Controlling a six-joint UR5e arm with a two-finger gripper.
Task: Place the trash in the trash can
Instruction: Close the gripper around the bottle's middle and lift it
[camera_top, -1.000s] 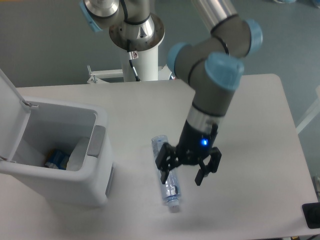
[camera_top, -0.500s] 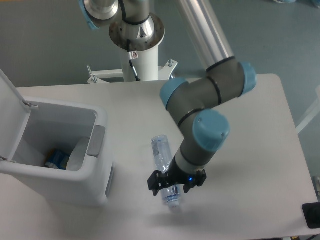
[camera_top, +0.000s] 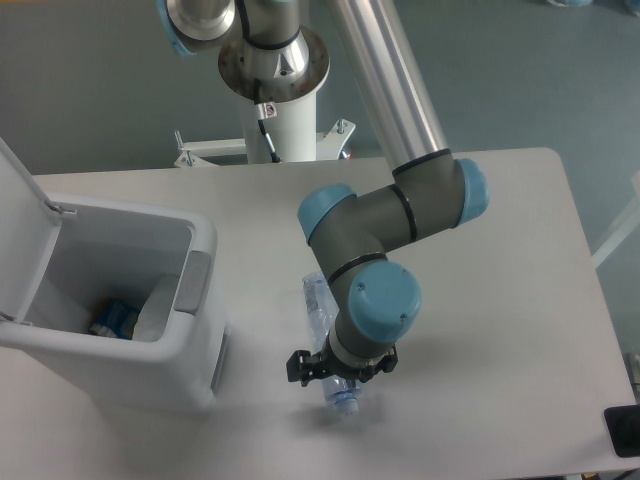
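Your claw sits low over the cap end of the plastic bottle, which lies on the counter with its long axis running near-to-far; finger closure can't be judged, and the trash can stands left

A white table stands on grey floor.
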